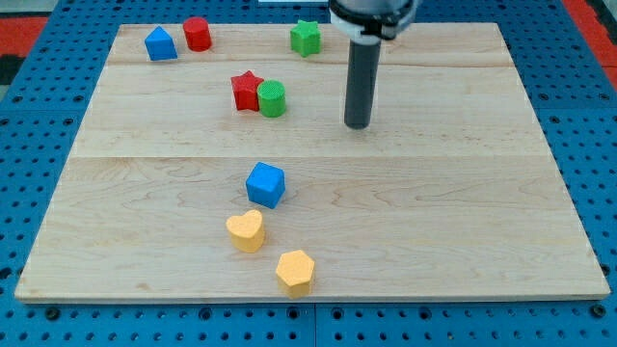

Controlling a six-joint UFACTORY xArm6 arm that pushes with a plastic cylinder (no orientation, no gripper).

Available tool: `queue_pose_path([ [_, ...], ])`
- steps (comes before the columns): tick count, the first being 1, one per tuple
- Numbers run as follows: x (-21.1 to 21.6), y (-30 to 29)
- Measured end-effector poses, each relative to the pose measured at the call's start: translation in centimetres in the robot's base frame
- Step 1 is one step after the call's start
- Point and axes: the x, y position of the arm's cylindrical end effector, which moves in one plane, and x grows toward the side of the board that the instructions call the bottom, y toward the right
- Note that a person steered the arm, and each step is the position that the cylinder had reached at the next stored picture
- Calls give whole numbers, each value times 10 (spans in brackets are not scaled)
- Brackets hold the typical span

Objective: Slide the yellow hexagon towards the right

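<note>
Step in hand, by my read: the approach, w/ no contact made. My tip point(358, 125) sits in the upper middle of the tabletop point(463, 222), well apart from the yellow hexagon point(296, 271), which lies near the view's bottom edge, a bit left of centre.

No pincer on this rig, so nothing to open, close or grip w/; it's a bare rod, and the tip touches no block right now.

Rel. to the tip, the hexagon is far toward the view's bottom and somewhat to the view's left. Nearest blocks to the tip are the green cylinder point(272, 98) and red star point(247, 91), both off to its left, those two touching or nearly so. Green star point(306, 37) is up-left of the rod.

Next move, as I judge it: bring the tip down the view and round to the hexagon's left side, then push toward the view's right. Tight spot: the yellow heart point(246, 230) sits just up-left of the hexagon, w/ the blue cube point(265, 184) above that, so the approach prob. needs to come in from below-left or risk nudging the heart. Right of the hexagon no blocks lie in the way.
</note>
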Motion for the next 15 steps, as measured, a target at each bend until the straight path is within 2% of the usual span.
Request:
queue_pose_path([
  [1,50,4],
  [2,74,42],
  [3,111,52],
  [5,195,49],
  [6,214,34],
  [7,214,-6],
  [9,214,-180],
  [10,214,-230],
  [11,206,-230],
  [13,184,-157],
  [15,174,-122],
])
